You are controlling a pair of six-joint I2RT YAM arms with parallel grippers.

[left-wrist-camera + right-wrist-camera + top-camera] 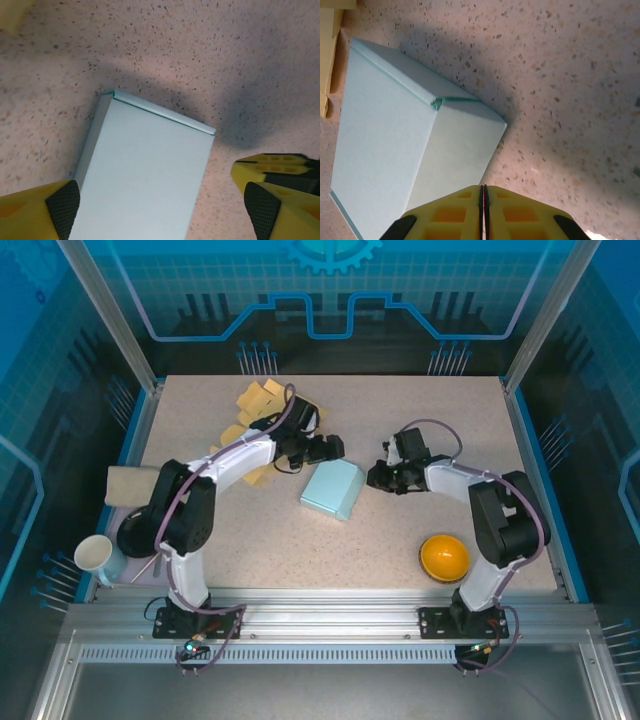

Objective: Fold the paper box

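Both arms reach toward the paper box [333,490], left claw [328,449] spread wide, right claw [376,478] pinched closed, both empty.

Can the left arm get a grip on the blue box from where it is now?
Likely yes. The left pincer is open, and in its wrist view the box lies between its pads with nothing across it. The shut right pincer stands clear on the far side.
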